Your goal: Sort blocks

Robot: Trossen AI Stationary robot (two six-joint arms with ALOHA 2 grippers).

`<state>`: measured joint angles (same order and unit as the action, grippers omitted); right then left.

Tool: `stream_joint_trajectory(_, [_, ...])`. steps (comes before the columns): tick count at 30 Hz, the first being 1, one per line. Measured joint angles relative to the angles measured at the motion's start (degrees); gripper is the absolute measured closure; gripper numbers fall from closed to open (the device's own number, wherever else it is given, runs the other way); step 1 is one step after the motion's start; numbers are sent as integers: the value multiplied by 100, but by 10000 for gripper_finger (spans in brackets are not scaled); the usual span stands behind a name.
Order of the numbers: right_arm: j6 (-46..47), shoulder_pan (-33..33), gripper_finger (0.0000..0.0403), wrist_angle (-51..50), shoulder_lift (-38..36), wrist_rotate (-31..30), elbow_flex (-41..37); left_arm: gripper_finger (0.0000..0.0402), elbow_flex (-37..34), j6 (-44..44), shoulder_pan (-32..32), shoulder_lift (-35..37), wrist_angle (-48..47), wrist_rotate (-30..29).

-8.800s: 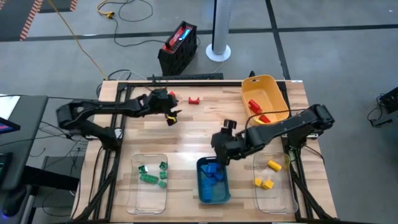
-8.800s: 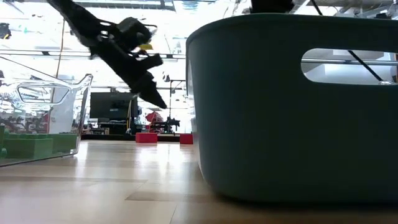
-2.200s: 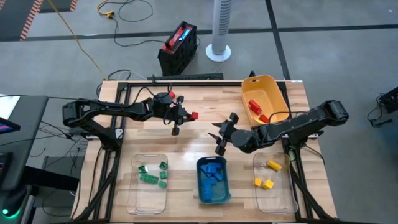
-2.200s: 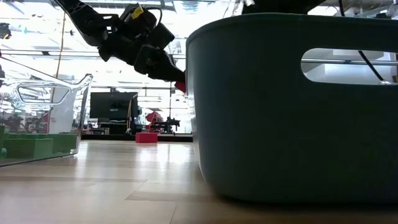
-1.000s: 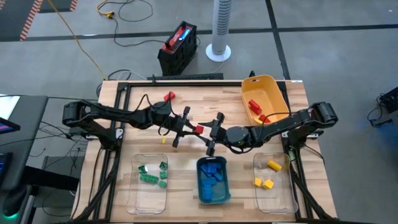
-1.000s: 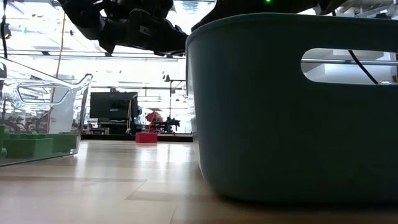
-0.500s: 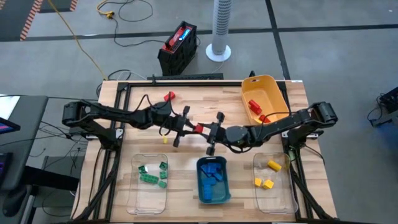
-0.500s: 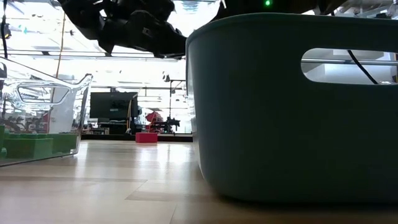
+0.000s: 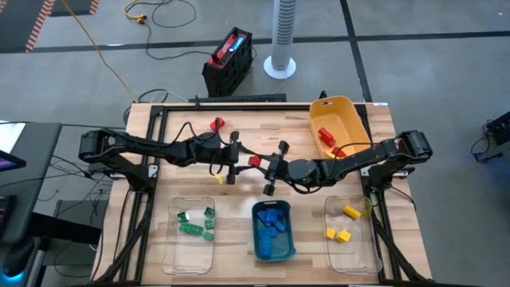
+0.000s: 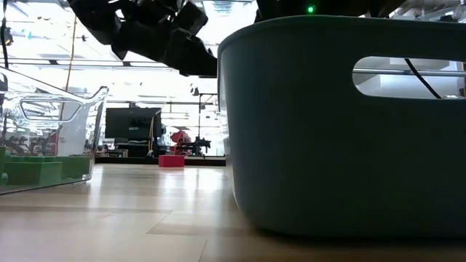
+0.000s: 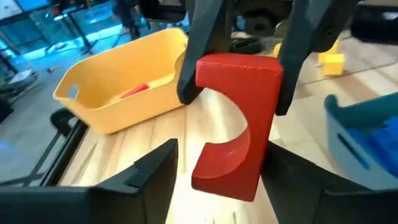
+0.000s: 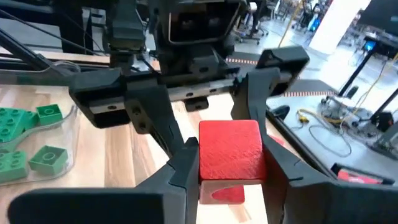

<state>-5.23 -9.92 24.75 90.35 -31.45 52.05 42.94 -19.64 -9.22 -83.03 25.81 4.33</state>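
Note:
A red arch-shaped block (image 9: 255,162) hangs in the air over the table's middle, between my two grippers. My right gripper (image 9: 268,166) reaches in from the right and is shut on it. My left gripper (image 9: 236,159) is open just left of the block; in the left wrist view its fingers (image 11: 152,171) stand on either side of the block's lower end (image 11: 227,168) without touching it. Another red block (image 9: 217,123) lies flat on the table near the far edge. Sorted blocks lie in the bins. My right gripper pinches the red arch block by its flat end (image 12: 230,155) between its two fingers (image 12: 181,168). It comes in level from the table's right. The block is lifted clear of the table, with its arched opening facing sideways.
A yellow bin (image 9: 351,112) with red blocks stands at the far right. Along the near edge stand a clear bin (image 9: 177,239) with green blocks, a teal bin (image 9: 259,247) with blue blocks and a clear bin (image 9: 358,251) with yellow blocks. The teal bin (image 10: 342,124) fills the right half of the low view.
My left gripper has moved in toward the table's middle, up to the red block. The block stays in my right gripper, which has kept its place over the table's middle.

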Motion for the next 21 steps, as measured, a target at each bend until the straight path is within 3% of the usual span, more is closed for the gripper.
stream_joint_trajectory(5, [299, 75, 282, -199, -9, 28, 7, 170, -4, 69, -74, 163, -273, -137])
stream_joint_trajectory(21, [995, 67, 281, -1539, -509, -154, 9, 167, -4, 172, -649, 443, -1012, -290])
